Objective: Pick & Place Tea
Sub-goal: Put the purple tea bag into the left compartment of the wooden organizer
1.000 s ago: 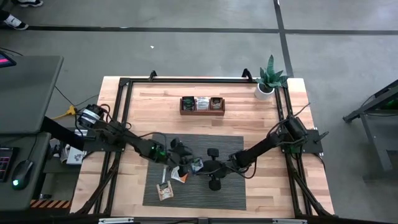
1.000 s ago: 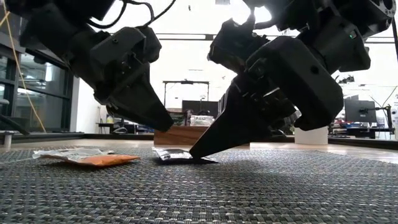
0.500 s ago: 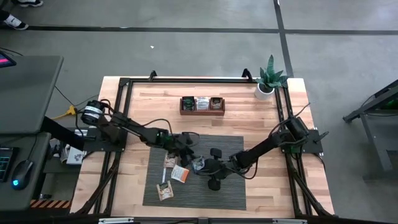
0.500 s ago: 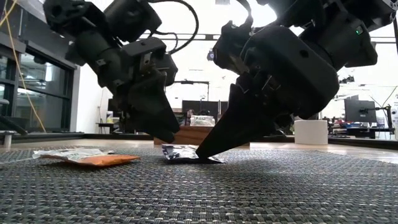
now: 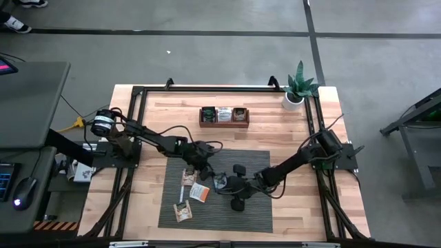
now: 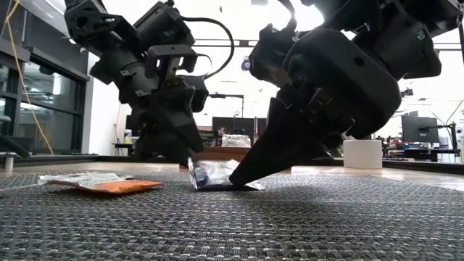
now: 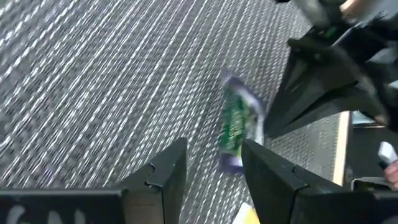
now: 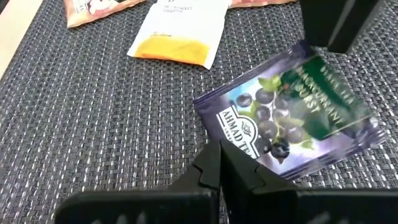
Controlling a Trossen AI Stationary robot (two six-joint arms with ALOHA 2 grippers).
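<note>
Purple sachet point(image 8: 292, 112) lying on the mat point(image 5: 255, 217), one edge tipped up, pinned at a corner by the pressed-together right gripper point(image 6: 239, 176). Left gripper point(image 7: 211, 165) spread, just beside the raised edge, sachet's long axis running between its fingers. Left nearer for the grab.

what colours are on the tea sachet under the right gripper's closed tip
Purple edges, a dark green panel and pictured blueberries on the flat foil tea sachet; clearest in the right wrist view.

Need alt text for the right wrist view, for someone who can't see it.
The shut right gripper presses one edge of a purple-and-green tea sachet onto the grey woven mat. A white-and-yellow sachet lies flat beyond it.
</note>
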